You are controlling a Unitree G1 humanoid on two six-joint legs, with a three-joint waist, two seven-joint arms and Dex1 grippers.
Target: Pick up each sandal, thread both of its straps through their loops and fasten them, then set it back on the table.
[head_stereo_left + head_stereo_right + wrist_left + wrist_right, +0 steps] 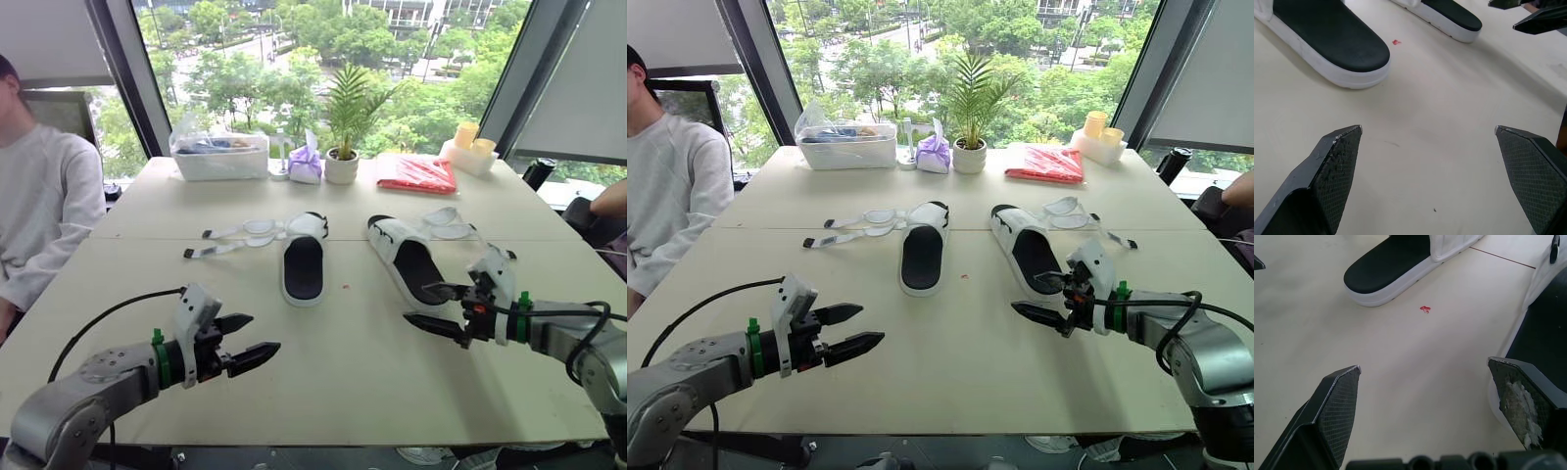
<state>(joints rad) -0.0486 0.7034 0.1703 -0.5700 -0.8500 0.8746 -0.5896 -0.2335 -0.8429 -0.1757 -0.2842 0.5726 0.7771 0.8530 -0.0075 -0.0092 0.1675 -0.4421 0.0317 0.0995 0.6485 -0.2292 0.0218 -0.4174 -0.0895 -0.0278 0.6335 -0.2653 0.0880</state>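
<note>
The left sandal (pixel 303 266) lies flat on the surface (pixel 343 372), black footbed up, heel end toward me. Its straps (pixel 235 238) are undone and splayed out flat to my left. The right sandal (pixel 411 262) lies just beside it at a slant. Its straps (pixel 446 223) are also loose and trail off to my right. A small red speck (pixel 1424 309) sits on the surface between the two heels.

My right fingers (pixel 431 325) are spread wide and hold nothing. They hover low at the heel end of the right sandal. In the right wrist view one finger overlaps the sandal's white edge, and I cannot tell whether it touches. That pad carries a whitish smear.

My left fingers (pixel 1337 166) are also wide apart and empty. They are above bare surface nearer to me, well short of the left sandal's heel.

Along the far edge by the window stand a clear container (pixel 220 157), a purple bag (pixel 306 164), a potted plant (pixel 343 162) and a red packet (pixel 418 173). A person in a grey sleeve (pixel 44 206) sits at the left end.
</note>
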